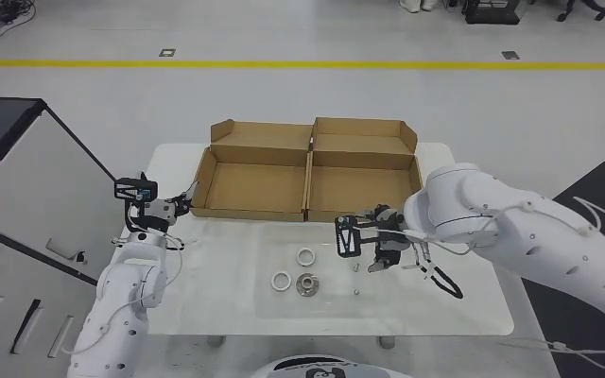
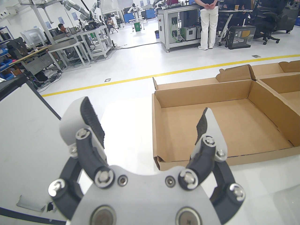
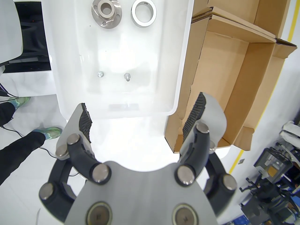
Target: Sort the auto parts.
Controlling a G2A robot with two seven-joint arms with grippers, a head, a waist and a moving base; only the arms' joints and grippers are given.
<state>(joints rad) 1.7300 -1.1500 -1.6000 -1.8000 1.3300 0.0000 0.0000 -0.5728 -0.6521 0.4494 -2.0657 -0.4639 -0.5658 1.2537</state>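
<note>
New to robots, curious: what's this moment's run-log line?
left gripper open by left box | right gripper open by tray | flange, rings, bolts in tray | boxes empty

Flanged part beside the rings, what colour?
Silvery metal flanged part, duller grey-beige centre collar; clearest in the right wrist view.

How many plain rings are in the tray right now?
2. One ring lies nearer the boxes. The other ring lies farther from them, beside the flange. Nothing in the tray looks able to hide a third.
</note>
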